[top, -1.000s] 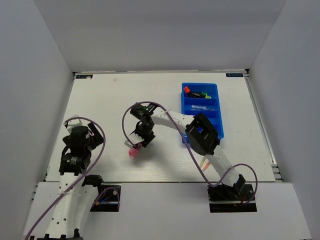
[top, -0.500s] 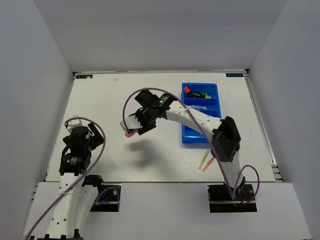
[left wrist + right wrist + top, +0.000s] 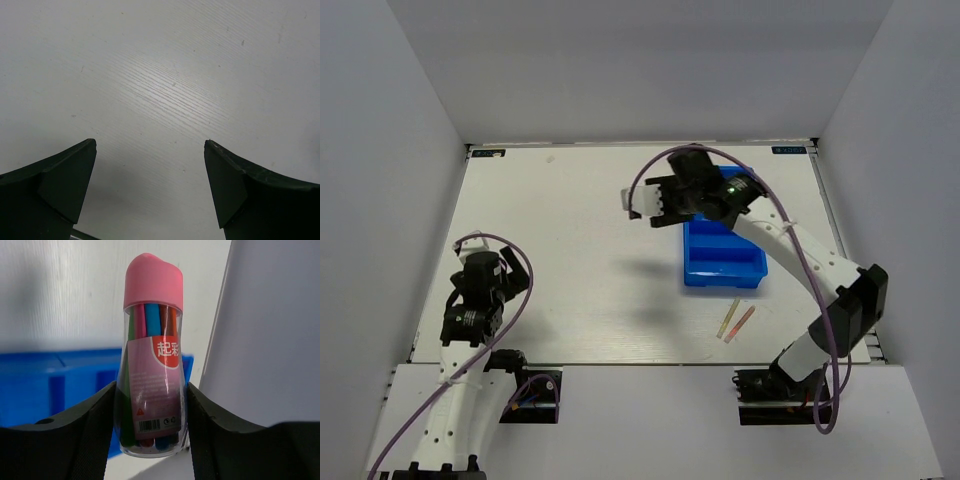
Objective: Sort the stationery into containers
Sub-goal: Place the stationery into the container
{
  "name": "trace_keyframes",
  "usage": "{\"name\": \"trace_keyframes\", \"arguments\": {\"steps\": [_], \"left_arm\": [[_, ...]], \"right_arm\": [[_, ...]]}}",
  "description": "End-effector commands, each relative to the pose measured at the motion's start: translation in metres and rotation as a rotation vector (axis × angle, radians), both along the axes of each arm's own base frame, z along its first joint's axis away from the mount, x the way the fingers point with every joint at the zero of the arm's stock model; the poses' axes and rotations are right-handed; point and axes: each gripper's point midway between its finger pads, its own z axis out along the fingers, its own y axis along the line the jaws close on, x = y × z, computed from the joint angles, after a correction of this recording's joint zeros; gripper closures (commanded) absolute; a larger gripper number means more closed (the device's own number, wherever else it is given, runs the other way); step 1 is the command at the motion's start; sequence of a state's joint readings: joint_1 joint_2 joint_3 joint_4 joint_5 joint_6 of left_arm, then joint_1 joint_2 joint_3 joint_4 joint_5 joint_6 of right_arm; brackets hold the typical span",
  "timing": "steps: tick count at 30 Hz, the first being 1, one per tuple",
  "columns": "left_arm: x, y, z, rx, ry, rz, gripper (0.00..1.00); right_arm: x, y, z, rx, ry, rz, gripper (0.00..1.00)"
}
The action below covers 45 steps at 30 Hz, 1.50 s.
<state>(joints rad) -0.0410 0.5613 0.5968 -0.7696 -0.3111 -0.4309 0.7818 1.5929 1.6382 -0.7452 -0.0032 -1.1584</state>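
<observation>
Holds a clear pink-capped tube of coloured pens clamped in the right claw, long axis sideways, cap to the left. Hangs with the blue tray just below and behind. Shows the left claw agape, well apart.

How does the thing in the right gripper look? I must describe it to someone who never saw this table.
Start at the blue tray right of centre; the right gripper hangs at its far left corner. It holds a clear fat tube with a rounded pink cap and pink label, coloured pens inside, unlike the two thin loose pens lying near the tray.
</observation>
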Motion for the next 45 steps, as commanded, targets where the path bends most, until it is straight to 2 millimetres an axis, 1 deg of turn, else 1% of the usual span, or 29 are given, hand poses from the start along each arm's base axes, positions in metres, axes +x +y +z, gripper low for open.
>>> {"name": "trace_keyframes", "arguments": {"steps": [1, 2, 3, 4, 5, 6, 7, 8, 10, 11, 12, 14, 20, 26, 27, 30, 31, 32, 34, 35, 36, 37, 39, 40, 41, 42, 43, 44, 45], "left_arm": [[0.004, -0.004, 0.000, -0.021, -0.009, -0.019, 0.00], [0.004, -0.005, 0.001, -0.022, -0.012, -0.022, 0.00], [0.005, -0.006, 0.001, -0.023, -0.013, -0.028, 0.00], [0.004, -0.006, -0.001, -0.024, -0.007, -0.026, 0.00], [0.004, -0.006, -0.001, -0.024, -0.007, -0.029, 0.00], [0.005, -0.007, -0.001, -0.026, -0.005, -0.030, 0.00], [0.005, -0.008, -0.002, -0.030, -0.002, -0.036, 0.00], [0.005, -0.008, -0.002, -0.032, -0.001, -0.035, 0.00], [0.006, -0.010, -0.003, -0.035, -0.001, -0.046, 0.00], [0.006, -0.011, -0.003, -0.037, 0.001, -0.050, 0.00], [0.006, -0.011, -0.003, -0.038, 0.004, -0.051, 0.00], [0.006, -0.012, -0.004, -0.041, 0.006, -0.057, 0.00], [0.007, -0.014, -0.006, -0.046, 0.014, -0.067, 0.00], [0.008, -0.016, -0.008, -0.053, 0.028, -0.076, 0.00], [0.008, -0.016, -0.008, -0.053, 0.027, -0.078, 0.00], [0.008, -0.017, -0.010, -0.055, 0.034, -0.080, 0.00], [0.008, -0.017, -0.009, -0.055, 0.031, -0.083, 0.00], [0.009, -0.018, -0.009, -0.055, 0.029, -0.092, 0.00], [0.015, -0.030, -0.004, -0.091, -0.005, -0.153, 0.00], [0.017, -0.037, -0.005, -0.096, -0.013, -0.197, 0.00], [0.018, -0.061, -0.001, -0.160, -0.036, -0.319, 0.00], [0.026, -0.073, 0.004, -0.174, -0.088, -0.392, 0.06], [0.022, -0.114, 0.013, -0.303, -0.109, -0.590, 0.16], [0.028, -0.126, 0.023, -0.327, -0.150, -0.649, 0.36], [0.022, -0.146, 0.024, -0.395, -0.127, -0.744, 0.47], [0.024, -0.156, 0.037, -0.414, -0.145, -0.788, 0.60], [0.021, -0.173, 0.034, -0.442, -0.102, -0.858, 0.82], [0.019, -0.191, 0.050, -0.426, -0.120, -0.944, 0.89], [0.009, -0.212, 0.054, -0.418, -0.107, -1.030, 0.94]], "right_arm": [[0.022, -0.051, 0.016, 0.006, -0.082, -0.133, 1.00], [0.026, -0.064, 0.014, 0.008, -0.075, -0.159, 1.00], [0.021, -0.075, 0.006, -0.003, -0.065, -0.171, 1.00], [0.028, -0.095, 0.002, -0.011, -0.058, -0.218, 1.00], [0.026, -0.101, 0.003, 0.000, -0.055, -0.221, 1.00], [0.021, -0.109, -0.011, -0.017, -0.026, -0.228, 1.00], [0.026, -0.128, -0.016, -0.024, -0.013, -0.272, 1.00], [0.020, -0.128, -0.028, -0.023, 0.022, -0.242, 1.00], [0.016, -0.149, -0.053, -0.055, 0.066, -0.264, 1.00], [0.019, -0.150, -0.056, -0.049, 0.067, -0.267, 1.00], [0.018, -0.157, -0.071, -0.052, 0.104, -0.280, 1.00], [0.020, -0.168, -0.080, -0.047, 0.130, -0.304, 1.00], [0.008, -0.170, -0.105, 0.003, 0.253, -0.254, 1.00], [0.015, -0.173, -0.129, -0.005, 0.284, -0.218, 1.00], [0.016, -0.174, -0.138, -0.011, 0.311, -0.216, 1.00], [0.017, -0.176, -0.145, -0.032, 0.328, -0.184, 0.99], [0.019, -0.176, -0.146, -0.033, 0.328, -0.193, 0.94], [0.020, -0.177, -0.150, -0.036, 0.339, -0.197, 0.71], [0.026, -0.180, -0.147, -0.029, 0.336, -0.222, 0.50], [0.025, -0.182, -0.146, -0.027, 0.339, -0.224, 0.28], [0.026, -0.183, -0.146, -0.024, 0.342, -0.228, 0.25], [0.026, -0.182, -0.144, -0.017, 0.339, -0.226, 0.25], [0.026, -0.181, -0.137, 0.014, 0.341, -0.242, 0.24], [0.026, -0.182, -0.132, 0.025, 0.336, -0.249, 0.24], [0.022, -0.176, -0.123, 0.056, 0.336, -0.235, 0.24], [0.021, -0.175, -0.117, 0.088, 0.358, -0.268, 0.26], [0.019, -0.170, -0.110, 0.123, 0.365, -0.270, 0.32], [0.014, -0.170, -0.102, 0.172, 0.410, -0.335, 0.84], [0.014, -0.168, -0.095, 0.200, 0.424, -0.359, 1.00]]}}
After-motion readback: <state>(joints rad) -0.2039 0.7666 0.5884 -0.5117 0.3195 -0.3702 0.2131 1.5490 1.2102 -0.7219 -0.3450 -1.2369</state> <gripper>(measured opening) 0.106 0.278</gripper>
